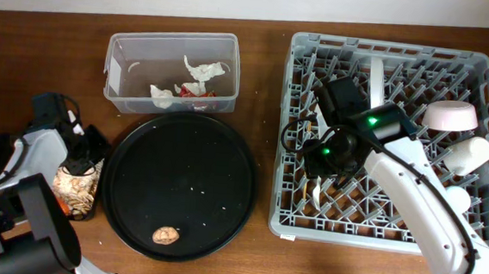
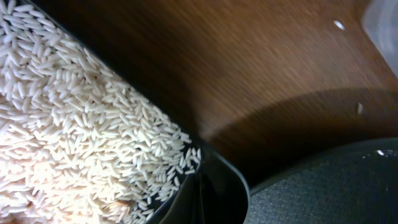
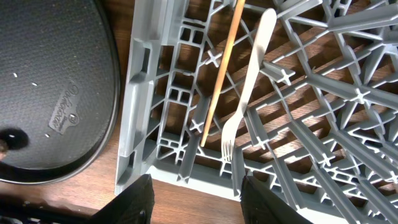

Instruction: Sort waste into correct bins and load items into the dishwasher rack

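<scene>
The grey dishwasher rack [image 1: 389, 48] fills the right side. My right gripper [image 3: 199, 202] is open and empty above the rack's near-left corner [image 3: 140, 93]. The white plastic fork [image 3: 249, 93] and a wooden chopstick [image 3: 221, 81] lie side by side in the rack. A pale bowl [image 1: 450, 115] and a white cup [image 1: 468, 154] sit at the rack's right. The clear tub [image 1: 171, 71] holds white scraps and a red wrapper. My left gripper [image 1: 79, 153] is low at the small black container [image 1: 77, 190], which holds white rice grains [image 2: 74, 124]. Its fingers are hidden.
The large round black tray [image 1: 181, 184] lies between the two arms, with a small brown lump [image 1: 166, 234] near its front rim. It also shows in the right wrist view [image 3: 56, 81] and the left wrist view [image 2: 336, 186]. Bare wooden table lies around it.
</scene>
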Robot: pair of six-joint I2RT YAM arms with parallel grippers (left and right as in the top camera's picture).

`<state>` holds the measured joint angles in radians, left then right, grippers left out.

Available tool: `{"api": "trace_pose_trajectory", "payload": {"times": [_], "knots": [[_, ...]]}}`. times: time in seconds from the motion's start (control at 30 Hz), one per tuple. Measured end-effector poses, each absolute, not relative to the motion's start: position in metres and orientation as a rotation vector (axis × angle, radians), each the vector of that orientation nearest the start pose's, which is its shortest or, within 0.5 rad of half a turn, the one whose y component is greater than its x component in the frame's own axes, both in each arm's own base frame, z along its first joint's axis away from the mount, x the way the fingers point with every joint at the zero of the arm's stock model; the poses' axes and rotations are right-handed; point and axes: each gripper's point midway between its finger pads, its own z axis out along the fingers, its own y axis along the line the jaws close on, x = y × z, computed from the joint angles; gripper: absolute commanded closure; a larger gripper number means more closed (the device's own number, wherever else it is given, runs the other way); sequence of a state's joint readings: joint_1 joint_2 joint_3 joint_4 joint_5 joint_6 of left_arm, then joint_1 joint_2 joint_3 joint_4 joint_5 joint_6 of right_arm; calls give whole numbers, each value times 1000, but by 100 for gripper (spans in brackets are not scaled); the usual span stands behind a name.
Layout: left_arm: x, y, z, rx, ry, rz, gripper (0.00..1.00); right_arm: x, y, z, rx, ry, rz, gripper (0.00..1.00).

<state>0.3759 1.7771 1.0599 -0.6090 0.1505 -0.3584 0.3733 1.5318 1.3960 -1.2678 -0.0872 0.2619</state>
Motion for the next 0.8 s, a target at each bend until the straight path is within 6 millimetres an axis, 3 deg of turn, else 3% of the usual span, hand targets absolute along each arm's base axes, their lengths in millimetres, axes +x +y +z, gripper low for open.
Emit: {"api": "trace_pose_trajectory", "payload": {"times": [0.33,0.73,0.77,0.8], "knots": [[354,81,21,-986,2704,-241,99,275,124,162,-178,2998,203,51],[389,54,32,-891,2609,-325,99,275,124,162,-178,2998,203,50],[391,51,33,-882,2606,-343,97,275,124,162,-178,2998,202,51],[390,50,33,-880,2608,-351,87,275,124,162,-178,2998,202,51]]}}
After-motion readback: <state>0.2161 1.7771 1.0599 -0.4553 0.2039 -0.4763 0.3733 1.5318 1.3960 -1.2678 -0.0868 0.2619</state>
